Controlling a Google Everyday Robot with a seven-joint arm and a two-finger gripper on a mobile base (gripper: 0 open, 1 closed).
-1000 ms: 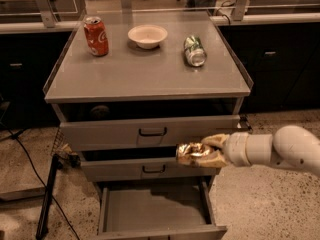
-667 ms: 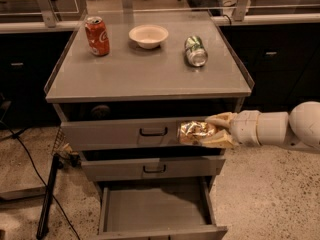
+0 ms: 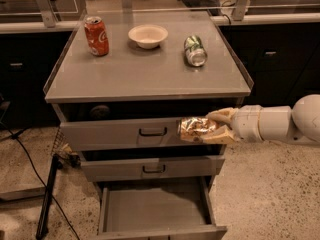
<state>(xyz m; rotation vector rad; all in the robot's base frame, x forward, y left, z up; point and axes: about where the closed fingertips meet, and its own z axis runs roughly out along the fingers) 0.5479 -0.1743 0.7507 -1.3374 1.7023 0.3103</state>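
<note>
Camera view: the arm (image 3: 280,124) comes in from 3 o'clock, pale and thick, and ends in the gripper (image 3: 207,130) just right of centre. The gripper is clamped on a crinkled, shiny gold bag (image 3: 192,129), one finger above it and one below. The bag sticks out toward 9 o'clock from the grip.

The bag hangs in front of the right part of the top drawer (image 3: 110,134) of a grey cabinet (image 3: 145,74), at 3 o'clock from that drawer's handle (image 3: 152,132) and just beside it. Whether the bag touches the drawer front cannot be told. The top drawer is pulled out a little, with a dark gap above it. At 6 o'clock from it, the middle drawer (image 3: 115,169) also stands slightly out. Further down, the bottom drawer (image 3: 155,211) is pulled far out, with its grey floor showing.

On the cabinet top, well apart from the gripper, three things stand in a row toward 12 o'clock. A red can (image 3: 96,36) is upright at the left, a pale bowl (image 3: 148,36) is in the middle, and a green can (image 3: 195,51) lies on its side at the right. The green can is nearest the gripper, at about 12 o'clock from the bag.

At 8 o'clock, a dark cable (image 3: 25,159) trails over the speckled floor (image 3: 270,194).
</note>
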